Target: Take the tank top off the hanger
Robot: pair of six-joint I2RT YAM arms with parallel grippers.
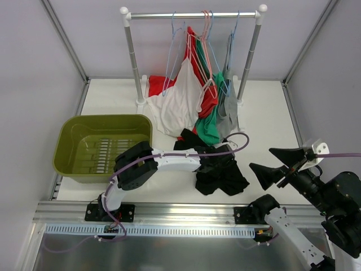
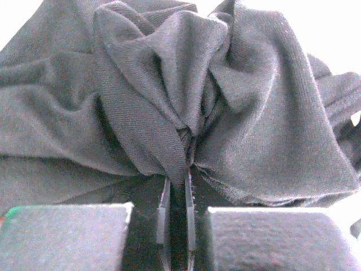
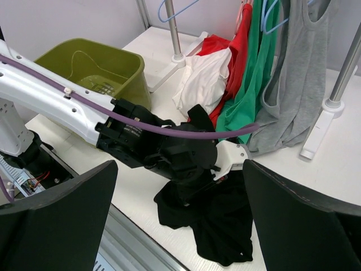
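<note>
**Left end effector [image 2: 176,186] clamped on the black tank top [image 1: 223,175] lying on the bench [image 1: 113,96]**

White walls [image 1: 34,45] close in a white bench. A clothes rack [image 1: 192,15] stands at the far side. Its rail carries wire hangers [image 1: 208,34] holding a white top [image 1: 177,104], a red top [image 1: 210,101], a green top [image 1: 211,127] and a grey top [image 1: 228,110]. These hang low enough that their hems pool on the bench.

An olive bin [image 1: 107,117] sits at the near left, probably to receive freed clothes.

The black tank top lies crumpled on the bench in front of the rack, close to the arms. No hanger shows in it, and the folds hide whether one is buried inside.

The left end effector reaches in from the left. Its jaws are pressed together on a ridge of the black fabric, a pinch that looks meant to lift or drag the garment.

The right end effector [image 1: 265,161] hovers just to the right of the garment. Its jaws are wide apart and hold nothing, and it seems placed to help.
</note>
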